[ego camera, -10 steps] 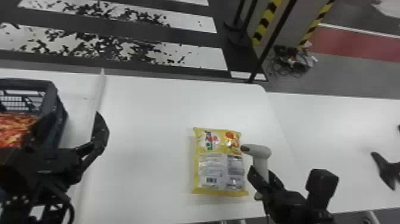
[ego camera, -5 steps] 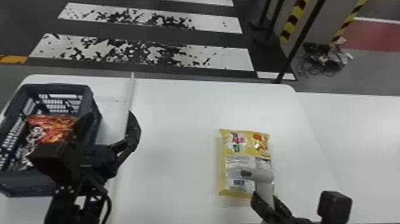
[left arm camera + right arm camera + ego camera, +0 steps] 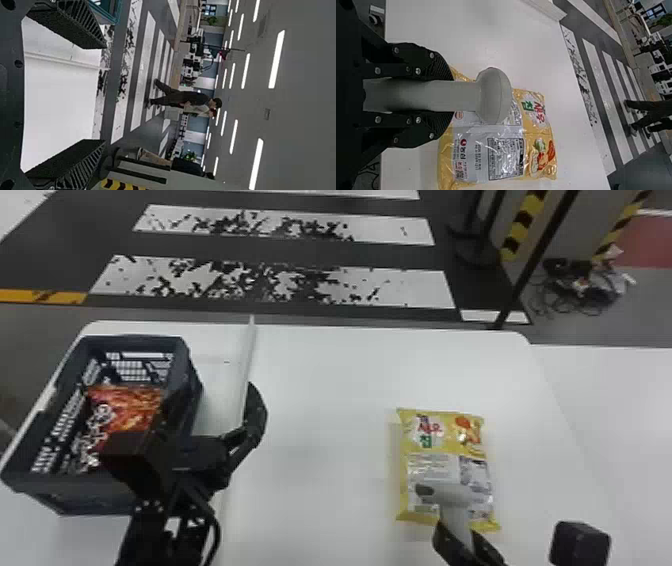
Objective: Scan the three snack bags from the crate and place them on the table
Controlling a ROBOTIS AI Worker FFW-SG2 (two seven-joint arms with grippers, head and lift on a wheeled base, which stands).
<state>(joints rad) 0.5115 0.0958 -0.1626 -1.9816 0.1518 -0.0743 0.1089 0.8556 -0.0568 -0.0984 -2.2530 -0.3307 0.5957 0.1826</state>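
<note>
R gripper [image 3: 443, 96], clamped on the grey handheld scanner [image 3: 494, 97], is over the yellow snack bag [image 3: 540, 136] on the table [image 3: 320, 390], prob. mid-scan; next, line up w/ its printed code [image 3: 461, 170], then send L gripper [image 3: 104, 94], spread & empty, for the orange-red bag [image 3: 131, 405] in the crate [image 3: 95, 496].

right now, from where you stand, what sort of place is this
Likely a large indoor test or demonstration hall: it has rows of long white ceiling lights, worn white crosswalk stripes painted on the dark floor, and yellow-and-black hazard striping beyond the white table.
</note>
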